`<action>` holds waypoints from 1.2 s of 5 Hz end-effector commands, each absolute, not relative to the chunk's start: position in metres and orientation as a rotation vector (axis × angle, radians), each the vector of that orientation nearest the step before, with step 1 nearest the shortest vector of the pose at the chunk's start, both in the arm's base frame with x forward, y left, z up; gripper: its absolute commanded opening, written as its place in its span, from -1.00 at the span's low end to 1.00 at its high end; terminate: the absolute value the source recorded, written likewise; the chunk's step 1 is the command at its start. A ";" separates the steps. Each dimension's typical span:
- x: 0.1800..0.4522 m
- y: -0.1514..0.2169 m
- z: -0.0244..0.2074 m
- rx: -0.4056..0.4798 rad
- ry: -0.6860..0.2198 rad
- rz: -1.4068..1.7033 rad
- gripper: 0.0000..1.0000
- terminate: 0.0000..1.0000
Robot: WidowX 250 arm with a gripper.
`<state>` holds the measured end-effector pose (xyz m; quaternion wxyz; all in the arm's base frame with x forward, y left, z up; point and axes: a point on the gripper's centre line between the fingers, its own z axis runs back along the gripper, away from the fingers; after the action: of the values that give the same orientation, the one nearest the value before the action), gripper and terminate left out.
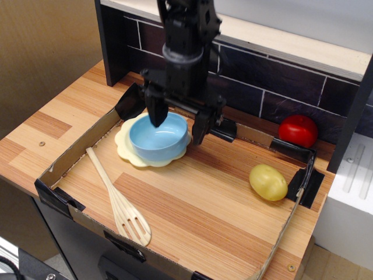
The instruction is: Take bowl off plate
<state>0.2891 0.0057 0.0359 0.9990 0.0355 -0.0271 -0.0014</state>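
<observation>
Bowl [159, 137] on plate [129, 153]; fingers [157, 116] spread wide, straddling right rim.

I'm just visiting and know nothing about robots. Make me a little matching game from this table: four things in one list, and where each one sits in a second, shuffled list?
Things:
1. bowl
2. wooden spatula
3. red tomato
4. yellow fruit

Places:
A. outside the cardboard tray, by the dark tiled wall
B. inside the tray, near its right corner
C. on the plate, under the open tool
D. lying flat in the tray's left front part

Pairs: 1-C, 2-D, 3-A, 4-B
</observation>
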 end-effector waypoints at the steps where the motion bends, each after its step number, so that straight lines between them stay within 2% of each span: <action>1: 0.294 0.002 0.036 0.067 -0.068 -0.004 1.00 -1.00; 2: 0.293 0.003 0.040 0.052 -0.085 0.008 -1.00 -1.00; 5: 0.293 0.005 0.042 0.076 -0.125 0.023 -1.00 -1.00; 6: 0.291 0.005 0.052 0.064 -0.141 0.032 -1.00 -1.00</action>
<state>0.2846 0.0027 0.0398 0.9983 0.0301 -0.0474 0.0134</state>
